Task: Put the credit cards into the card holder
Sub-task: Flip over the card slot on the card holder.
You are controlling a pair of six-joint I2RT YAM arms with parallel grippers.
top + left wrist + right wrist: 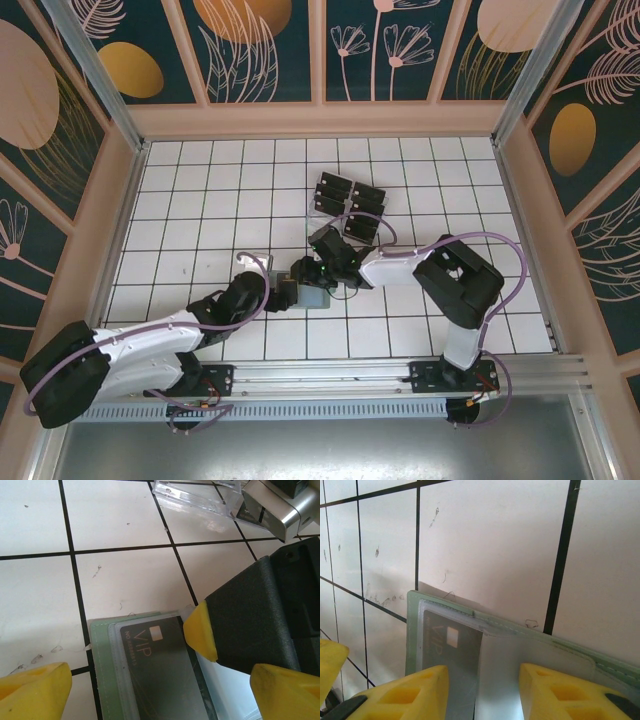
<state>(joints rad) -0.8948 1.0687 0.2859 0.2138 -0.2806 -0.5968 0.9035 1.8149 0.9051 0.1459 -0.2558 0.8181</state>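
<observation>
Card holder (pixel 102 670) lies flat at surface (pixel 200 200) centre, one credit card (pixel 150 665) inside. Left pincer (pixel 157 692) straddles it wide open, empty. Right pincer (pixel 482 690), half open, meets it from 1 o'clock; grip cannot be told.

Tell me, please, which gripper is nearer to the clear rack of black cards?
Right. The right gripper is at the card holder's edge toward the rack; the left gripper is at the holder's opposite edge, farther from the rack.
</observation>
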